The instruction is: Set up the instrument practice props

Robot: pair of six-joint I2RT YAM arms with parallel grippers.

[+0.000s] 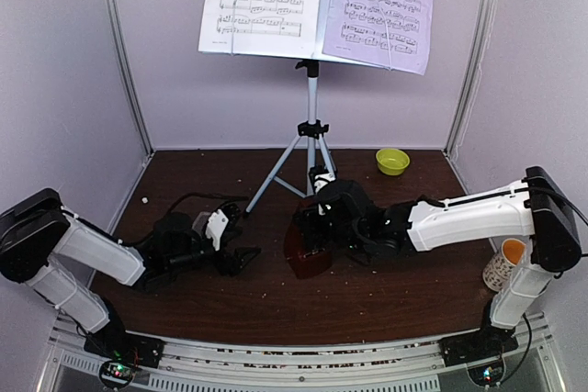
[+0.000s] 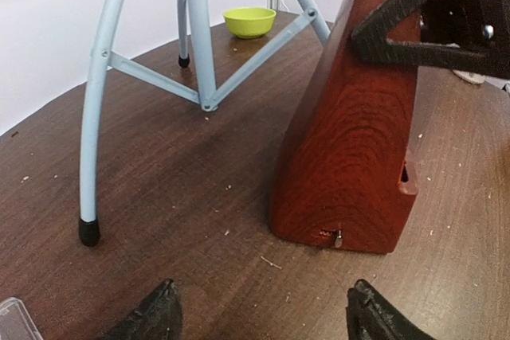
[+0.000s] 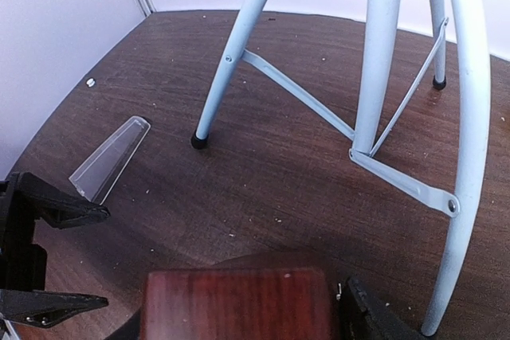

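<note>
Metronome (image 1: pixel 308 252): upright on counter (image 1: pixel 276 309), in front of music stand (image 1: pixel 312 107) tripod legs, between both arms. Wooden body judged rigid, fairly heavy; polished faces likely slippery. Taper narrows upward, so take hold low across flat sides. Clear cover (image 3: pixel 107 161) lies apart on counter near left claw (image 2: pixel 267 312) (thin plastic, judged light, brittle). Right arm reaches across, right claw (image 1: pixel 317 227) straddling metronome top; firm pinch or not, cannot tell. Left arm low, claw spread, empty.
</note>
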